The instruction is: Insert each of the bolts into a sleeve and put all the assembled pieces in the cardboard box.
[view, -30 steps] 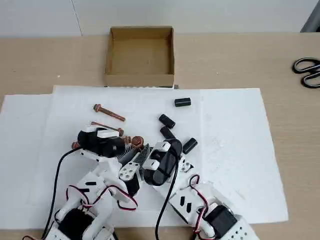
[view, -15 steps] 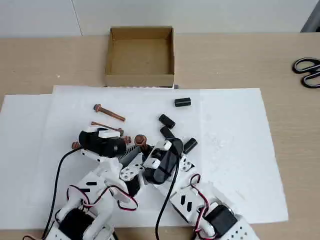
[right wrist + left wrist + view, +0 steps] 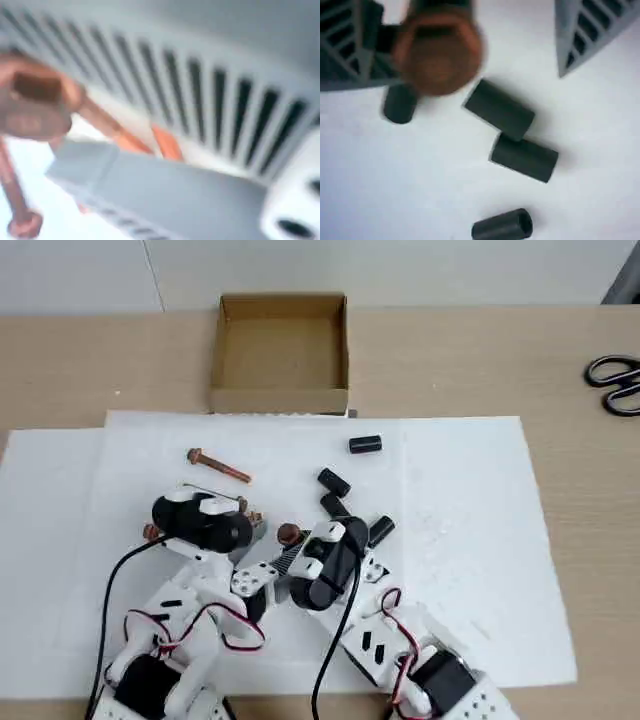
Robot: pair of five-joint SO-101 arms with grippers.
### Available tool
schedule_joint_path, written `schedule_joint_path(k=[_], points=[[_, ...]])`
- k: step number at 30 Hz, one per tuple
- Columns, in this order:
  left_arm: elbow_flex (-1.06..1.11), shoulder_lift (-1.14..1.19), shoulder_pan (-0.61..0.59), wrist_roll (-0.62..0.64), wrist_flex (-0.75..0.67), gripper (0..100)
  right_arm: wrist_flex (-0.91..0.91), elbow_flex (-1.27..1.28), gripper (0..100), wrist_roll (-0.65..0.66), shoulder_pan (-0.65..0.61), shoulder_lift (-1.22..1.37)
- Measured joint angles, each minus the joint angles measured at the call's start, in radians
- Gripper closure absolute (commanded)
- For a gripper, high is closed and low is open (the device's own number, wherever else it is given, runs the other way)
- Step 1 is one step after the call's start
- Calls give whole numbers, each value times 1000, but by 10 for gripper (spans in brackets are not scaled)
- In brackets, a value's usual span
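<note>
- High view: 1 bolt [image 3: 290, 534] hangs between the left gripper [image 3: 467, 82], jaws spread, and the right gripper [image 3: 286, 554], which holds a black sleeve around its shaft.
- Its head faces the left gripper.
- The nearest loose sleeve [image 3: 335, 505] lies just beyond, closer to the right gripper.

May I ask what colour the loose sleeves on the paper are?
The sleeves are black; left wrist view.

Left arm [image 3: 185, 605] and right arm [image 3: 375, 645]: white printed links, black servo housings, looped red-white-black wiring, one black cable each. The left claw [image 3: 462, 82] has grey fingers [image 3: 585, 30] with slotted ribs.
</note>
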Motion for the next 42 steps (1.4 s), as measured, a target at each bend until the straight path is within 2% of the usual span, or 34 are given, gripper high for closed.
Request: schedule_joint_path(k=[9, 18, 20, 23, 24, 27, 30, 33, 36, 39, 42], points=[[-6, 3, -9, -11, 2, 769, 0, -5, 997, 0, 0, -2], [-138, 11, -15, 25, 3, 773, -2, -9, 997, 0, 49, -3], [-149, 9, -15, 25, 3, 812, -2, -8, 997, 0, 55, -3], [-152, 9, -21, 25, 3, 973, -2, -8, 997, 0, 55, -3], [-152, 9, -21, 25, 3, 1000, -2, -8, 997, 0, 55, -3], [-152, 9, -25, 25, 3, 996, -2, -8, 997, 0, 74, -3], [-152, 9, -80, 25, 3, 994, -2, -8, 997, 0, 109, -3], [-152, 11, -189, 25, 3, 994, -2, -6, 997, 0, 170, -3], [-135, 6, -302, 25, 2, 994, -2, 2, 997, -71, 255, -3], [-69, 9, -348, 25, 0, 994, 25, 3, 997, -161, 347, -3], [12, 11, -356, 25, 0, 994, 60, -2, 997, -195, 390, -2]])
